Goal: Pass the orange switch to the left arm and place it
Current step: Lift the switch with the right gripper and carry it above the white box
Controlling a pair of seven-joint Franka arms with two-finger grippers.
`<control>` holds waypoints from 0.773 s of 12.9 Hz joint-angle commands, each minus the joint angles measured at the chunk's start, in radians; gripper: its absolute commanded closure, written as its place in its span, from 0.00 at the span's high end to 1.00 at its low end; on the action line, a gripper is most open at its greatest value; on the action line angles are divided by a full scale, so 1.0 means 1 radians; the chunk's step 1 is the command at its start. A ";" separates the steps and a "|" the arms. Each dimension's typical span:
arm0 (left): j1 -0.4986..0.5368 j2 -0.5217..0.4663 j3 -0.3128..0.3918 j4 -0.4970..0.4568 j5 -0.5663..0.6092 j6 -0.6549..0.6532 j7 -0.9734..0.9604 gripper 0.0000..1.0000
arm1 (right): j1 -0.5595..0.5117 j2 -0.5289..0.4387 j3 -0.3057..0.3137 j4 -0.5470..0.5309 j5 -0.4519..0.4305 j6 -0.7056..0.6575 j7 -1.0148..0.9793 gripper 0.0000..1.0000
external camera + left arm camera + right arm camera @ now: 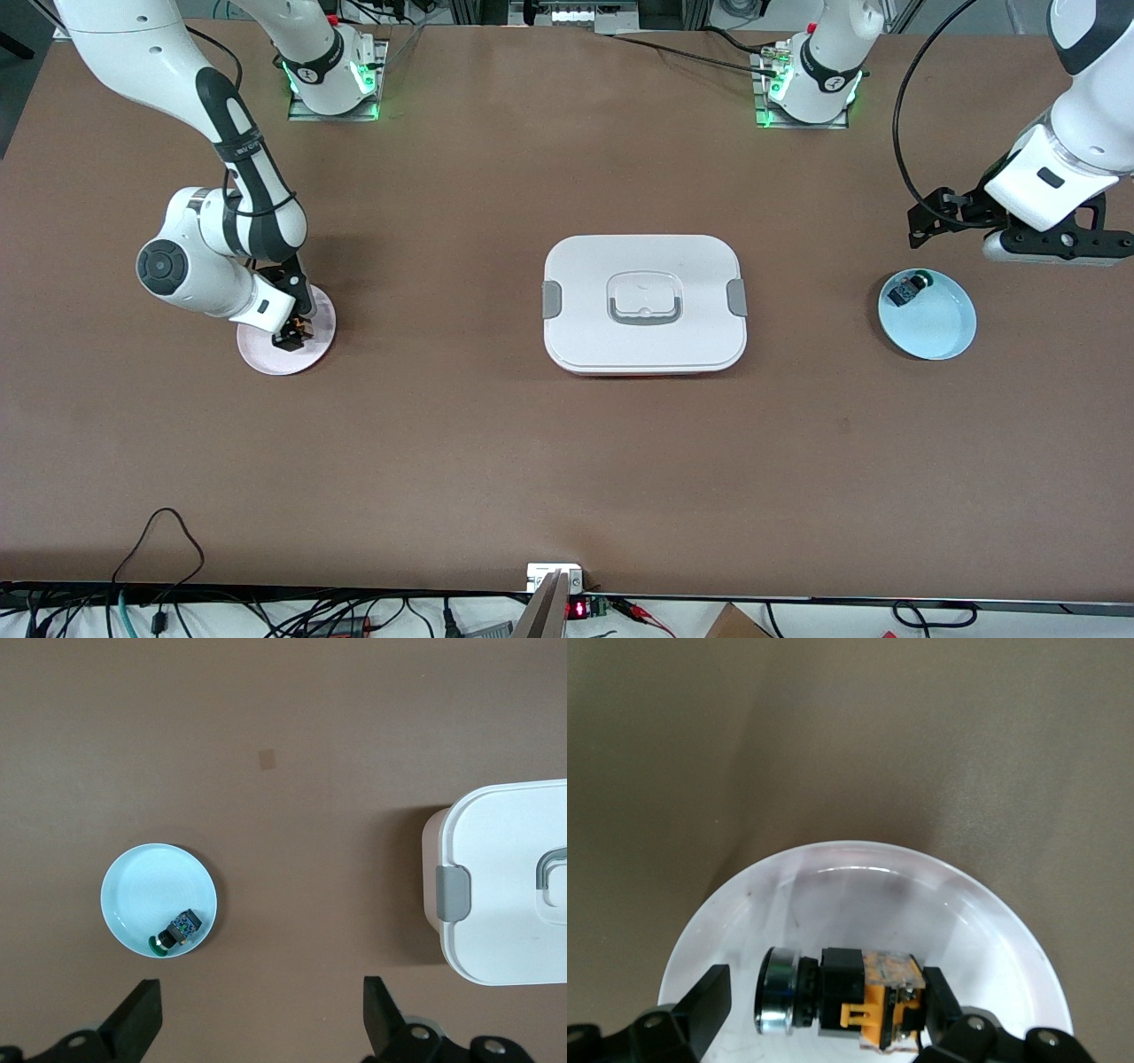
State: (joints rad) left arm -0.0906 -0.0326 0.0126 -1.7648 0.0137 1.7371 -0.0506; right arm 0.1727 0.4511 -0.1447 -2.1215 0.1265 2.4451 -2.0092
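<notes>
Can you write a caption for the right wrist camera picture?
Right gripper straddles the orange switch lying in the pink plate.

orange-and-black orange switch (pixel 859 997), pink plate (pixel 314 341), white grey-clasped box (pixel 645 303), brown table (pixel 567 461).

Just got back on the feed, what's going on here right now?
The right hand is down in the pink plate, its fingers either side of the orange switch, which still lies on the plate. The left hand waits open above the blue plate holding a black-and-green switch. The box sits between the plates.
</notes>
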 commanded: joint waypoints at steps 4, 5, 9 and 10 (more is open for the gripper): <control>-0.011 0.006 0.009 0.022 -0.006 -0.022 -0.009 1.00 | -0.009 -0.006 0.008 -0.014 0.025 0.022 -0.031 0.50; -0.011 0.006 0.009 0.022 -0.006 -0.022 -0.009 1.00 | -0.009 -0.006 0.008 -0.012 0.025 0.022 -0.031 0.38; -0.011 0.006 0.009 0.022 -0.006 -0.022 -0.009 1.00 | -0.002 -0.015 0.010 0.005 0.025 0.003 -0.034 0.20; -0.011 0.006 0.009 0.022 -0.006 -0.022 -0.009 1.00 | -0.001 -0.015 0.010 0.018 0.027 -0.021 -0.028 0.20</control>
State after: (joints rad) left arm -0.0906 -0.0325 0.0126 -1.7648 0.0137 1.7371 -0.0520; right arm 0.1735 0.4505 -0.1427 -2.1153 0.1324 2.4484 -2.0151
